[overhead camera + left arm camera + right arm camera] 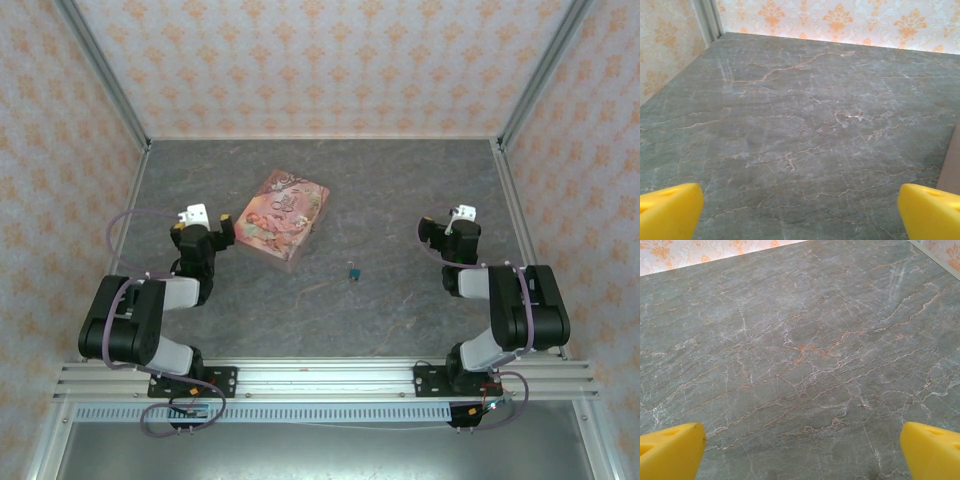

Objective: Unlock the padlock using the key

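Padlock (354, 271): on the grey table (420, 190), between the two arms, near the pink tin (285, 215).
Left gripper (800, 215): fingers spread wide, holding nothing.
Right gripper (800, 452): fingers spread wide, holding nothing.

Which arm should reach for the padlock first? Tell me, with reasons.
Probably the right. The right pincer, open, sits nearer the padlock with bare table between them; the left pincer is farther off, close beside the tin.
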### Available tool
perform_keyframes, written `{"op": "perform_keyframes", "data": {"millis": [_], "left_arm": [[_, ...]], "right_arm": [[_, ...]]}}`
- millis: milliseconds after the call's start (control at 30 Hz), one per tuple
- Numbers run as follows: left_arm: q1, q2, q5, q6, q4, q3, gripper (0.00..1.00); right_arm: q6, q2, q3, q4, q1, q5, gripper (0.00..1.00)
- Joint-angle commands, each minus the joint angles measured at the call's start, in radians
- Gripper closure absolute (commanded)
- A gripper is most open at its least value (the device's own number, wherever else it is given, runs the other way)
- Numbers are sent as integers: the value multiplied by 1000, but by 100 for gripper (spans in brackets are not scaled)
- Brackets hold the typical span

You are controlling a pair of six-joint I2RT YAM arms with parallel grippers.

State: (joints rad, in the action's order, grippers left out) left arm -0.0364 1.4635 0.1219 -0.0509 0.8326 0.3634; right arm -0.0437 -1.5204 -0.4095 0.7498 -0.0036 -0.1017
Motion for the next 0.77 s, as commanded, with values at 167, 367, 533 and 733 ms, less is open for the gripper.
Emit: {"op": "perform_keyframes", "data": {"millis": [167,367,533,733], "left_arm": [[1,31,-20,46,-78,55,0],[-4,31,-14,49,-81,57,0],[-6,32,-13,51,-82,57,0],[-7,33,-12,51,-82,58,0]], "right_arm": [[-13,1,-4,34,-7,-5,1],[-14,0,-3,34,-7,-4,1],[-13,0,-7,30,-7,-3,1],[-12,0,-6,31,-7,4,1]]}}
